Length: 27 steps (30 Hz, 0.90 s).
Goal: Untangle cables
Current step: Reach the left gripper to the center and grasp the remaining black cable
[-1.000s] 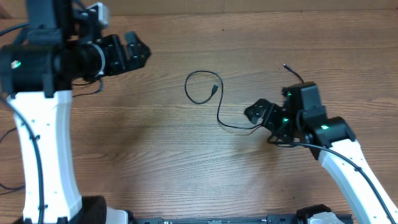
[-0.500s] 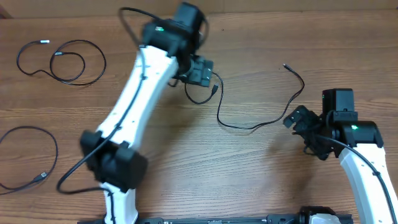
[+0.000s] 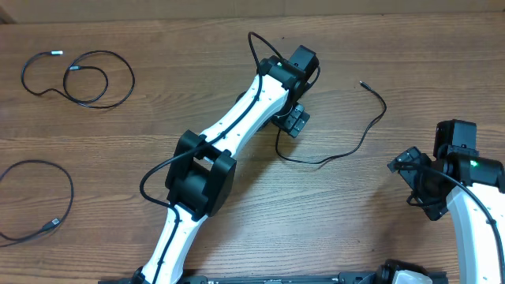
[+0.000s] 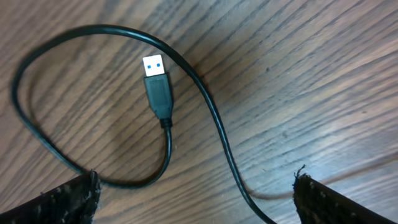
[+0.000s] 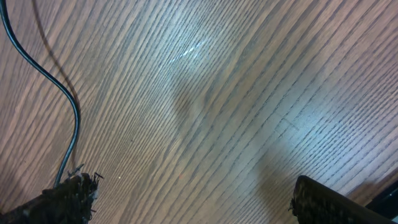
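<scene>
One thin black cable (image 3: 347, 154) lies at the table's middle, its small plug tip (image 3: 361, 82) at the far right. My left gripper (image 3: 293, 120) hovers over its looped left end, hiding the loop from overhead. In the left wrist view the loop (image 4: 214, 118) and its silver-and-blue USB plug (image 4: 155, 67) lie on the wood; my left gripper (image 4: 193, 186) is open with the cord passing between the fingers, not pinched. My right gripper (image 3: 406, 170) is open and empty, right of this cable; a stretch of the cable (image 5: 74, 118) shows left of its fingers (image 5: 193, 186).
Two other black cables lie apart at the left: a double loop (image 3: 132, 79) at the back left and a single arc (image 3: 69, 185) at the front left edge. The left arm (image 3: 229, 138) stretches diagonally across the table's middle.
My left arm has swung from the back left to over the middle cable's loop. My right gripper has drawn back to the right; the cable's right end now lies stretched out.
</scene>
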Tool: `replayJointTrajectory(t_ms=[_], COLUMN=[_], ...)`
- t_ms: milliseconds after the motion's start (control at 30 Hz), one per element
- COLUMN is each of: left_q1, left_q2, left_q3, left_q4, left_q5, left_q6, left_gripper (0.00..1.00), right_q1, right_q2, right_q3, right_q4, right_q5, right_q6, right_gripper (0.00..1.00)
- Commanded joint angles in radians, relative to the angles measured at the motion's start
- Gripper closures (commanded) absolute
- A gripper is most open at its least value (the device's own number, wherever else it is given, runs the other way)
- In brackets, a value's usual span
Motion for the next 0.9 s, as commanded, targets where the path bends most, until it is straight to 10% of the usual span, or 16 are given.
replayJointTrajectory(t_ms=[0, 867], left_q1=[0.009, 0.078], left_q2=[0.039, 0.111], left_q3=[-0.006, -0.066], left_q4=[0.001, 0.064], left_q5=[0.032, 0.077], left_q6=[0.048, 0.119], left_gripper=[0.05, 0.57], right_q1=[-0.006, -0.006], right_q2=[-0.017, -0.016], right_q3=[0.016, 0.016], right_q4=[0.005, 0.062], right_q5=[0.017, 0.001], right_q6=[-0.005, -0.005], right_gripper=[0.00, 0.00])
